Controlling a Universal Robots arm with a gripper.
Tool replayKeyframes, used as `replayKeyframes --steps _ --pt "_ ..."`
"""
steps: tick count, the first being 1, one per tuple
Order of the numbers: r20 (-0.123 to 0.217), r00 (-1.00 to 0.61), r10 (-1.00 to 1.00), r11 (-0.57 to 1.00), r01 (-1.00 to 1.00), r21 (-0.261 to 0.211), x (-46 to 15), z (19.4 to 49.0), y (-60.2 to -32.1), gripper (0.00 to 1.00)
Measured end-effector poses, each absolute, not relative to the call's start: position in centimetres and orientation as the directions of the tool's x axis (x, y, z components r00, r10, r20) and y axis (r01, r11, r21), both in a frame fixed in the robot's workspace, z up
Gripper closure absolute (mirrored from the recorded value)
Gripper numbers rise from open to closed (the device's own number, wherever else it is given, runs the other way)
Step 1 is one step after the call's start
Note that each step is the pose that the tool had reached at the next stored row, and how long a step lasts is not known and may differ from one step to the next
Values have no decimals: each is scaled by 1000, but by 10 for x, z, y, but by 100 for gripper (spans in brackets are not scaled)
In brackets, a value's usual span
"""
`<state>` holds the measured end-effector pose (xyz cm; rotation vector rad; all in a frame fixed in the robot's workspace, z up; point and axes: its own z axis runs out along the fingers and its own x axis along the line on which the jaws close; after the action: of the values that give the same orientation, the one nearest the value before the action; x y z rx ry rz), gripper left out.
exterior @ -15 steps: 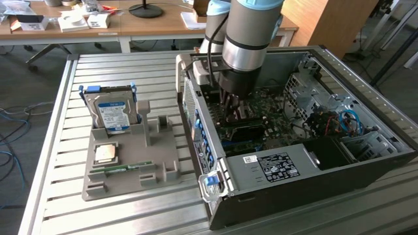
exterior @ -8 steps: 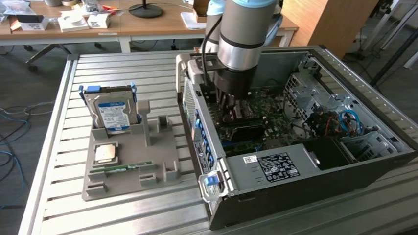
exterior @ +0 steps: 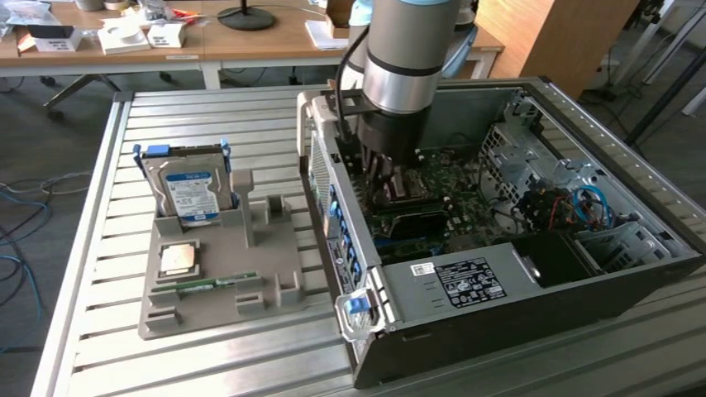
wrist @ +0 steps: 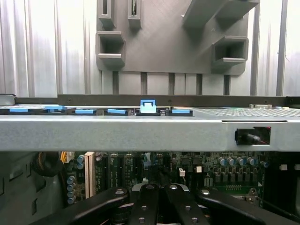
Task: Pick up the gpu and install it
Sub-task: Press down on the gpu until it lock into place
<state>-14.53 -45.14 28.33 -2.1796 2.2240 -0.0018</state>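
One arm reaches down into the open computer case (exterior: 530, 240) in the exterior view, its end effector (exterior: 386, 178) lowered among the motherboard (exterior: 441, 198) components near the case's wall on the exterior view's left. The fingers are drawn fully together, and the gpu cannot be made out between them from this angle, so whether it is gripped there cannot be told. On the exterior view's left of the case, a grey parts holder (exterior: 237, 265) lies on the slatted metal surface (exterior: 111, 331). A silver hard drive with a blue-white label (exterior: 190, 192) stands upright in the holder's far slot, a small square chip (exterior: 178, 259) lies nearer, and a small green memory stick (exterior: 204, 285) rests in a groove near the holder's front. A power supply with a white label (exterior: 469, 281) sits at the case's near end.

From the wrist view, the end effector's black linkage (wrist: 161, 204) hangs over the motherboard (wrist: 215, 171), the closed tips hidden below. The case's grey wall (wrist: 117, 133) crosses ahead, with a blue latch (wrist: 148, 106) on its edge and the grey holder (wrist: 159, 37) beyond.
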Motion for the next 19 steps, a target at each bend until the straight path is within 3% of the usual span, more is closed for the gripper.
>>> replayKeyframes --steps 19 --pt "-19 -20 -1000 21 -999 -26 -162 288 -451 89"
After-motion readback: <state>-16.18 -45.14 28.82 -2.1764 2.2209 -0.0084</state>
